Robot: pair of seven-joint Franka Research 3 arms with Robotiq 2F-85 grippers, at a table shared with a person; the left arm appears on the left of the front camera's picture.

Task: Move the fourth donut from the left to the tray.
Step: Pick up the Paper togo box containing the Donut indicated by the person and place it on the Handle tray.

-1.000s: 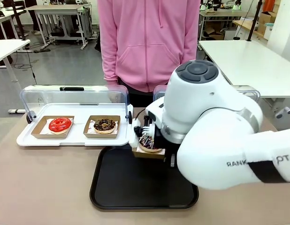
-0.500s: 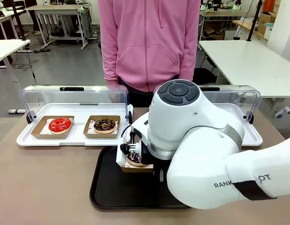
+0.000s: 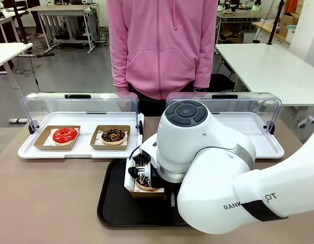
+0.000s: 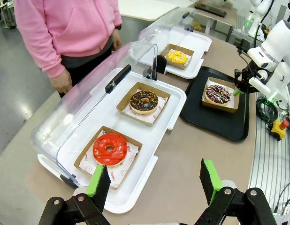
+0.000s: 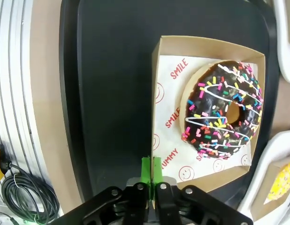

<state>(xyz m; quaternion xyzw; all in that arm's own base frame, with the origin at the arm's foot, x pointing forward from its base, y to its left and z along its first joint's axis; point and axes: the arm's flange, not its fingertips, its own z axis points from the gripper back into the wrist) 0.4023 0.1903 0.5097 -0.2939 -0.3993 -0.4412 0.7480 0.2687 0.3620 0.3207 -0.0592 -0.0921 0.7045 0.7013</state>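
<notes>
The fourth donut, chocolate-glazed with white stripes and coloured sprinkles, lies in its brown cardboard holder low over the black tray; I cannot tell whether the holder touches it. My right gripper is shut on the holder's near rim, and its green pads pinch the cardboard wall. The left wrist view shows the same donut on the tray, with the right gripper at the holder's edge. My left gripper hangs open above the table's left end, with nothing between its fingers.
A white tray with its clear lid raised holds a red donut and a chocolate donut. A second lidded white tray holds a yellow donut. A person in a pink hoodie stands at the far side.
My right arm has swung left and toward the near side, lowering the donut in its holder from the tray's far edge to the tray's middle. The grip stayed shut.
</notes>
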